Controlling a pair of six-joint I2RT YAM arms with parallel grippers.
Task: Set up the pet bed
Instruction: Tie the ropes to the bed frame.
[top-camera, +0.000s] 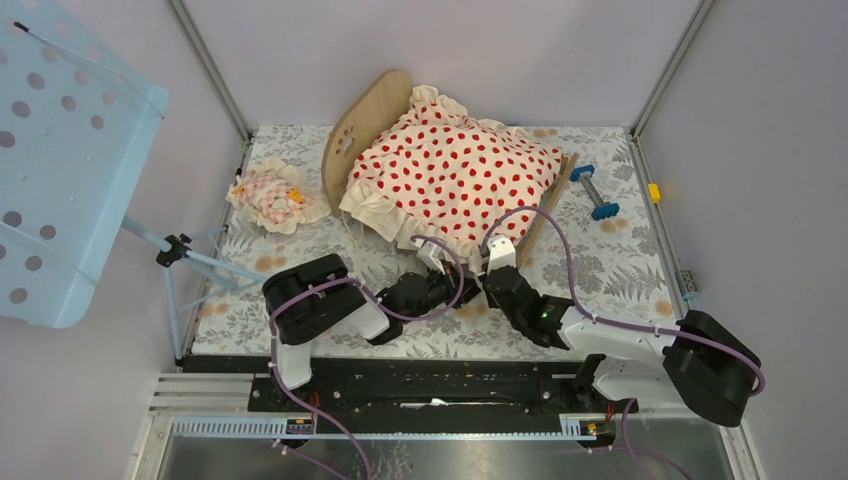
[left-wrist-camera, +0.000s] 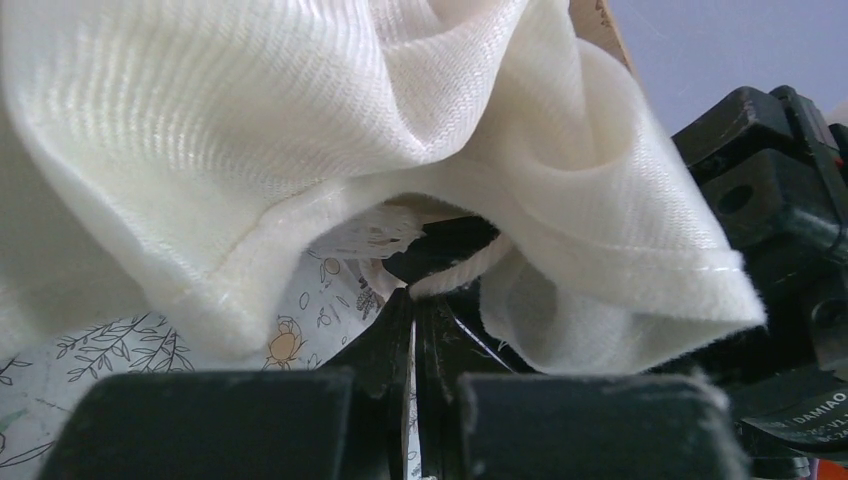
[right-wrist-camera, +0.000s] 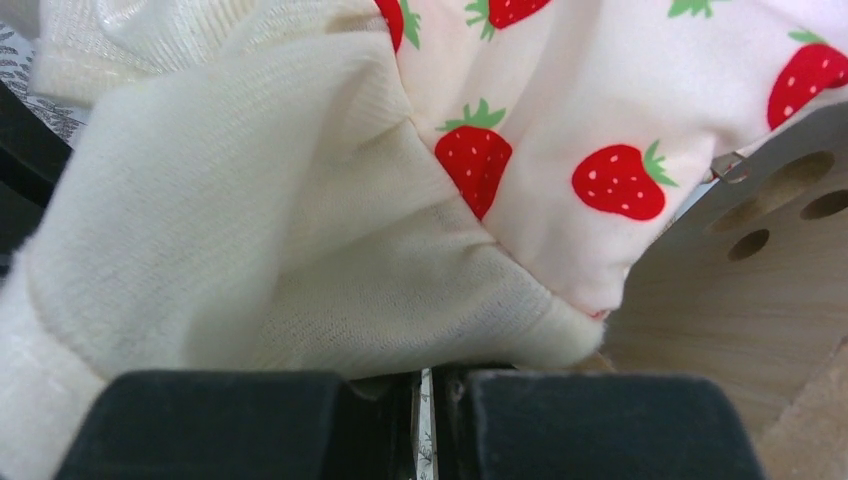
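The pet bed stands at the back of the table, its rounded wooden headboard on the left. A cream blanket with red strawberries covers it and hides the mattress. My left gripper is at the blanket's near ruffled edge, shut on the blanket; in the left wrist view the gripper pinches a cream hem of the ruffle. My right gripper is just to its right, shut on the same ruffle, which drapes over the gripper. A wooden bed board with holes is at the right.
A small pink pillow lies left of the headboard. A blue dumbbell-shaped piece and a small yellow block sit right of the bed. A light-blue perforated panel on a stand leans in from the left. Grey walls enclose the table.
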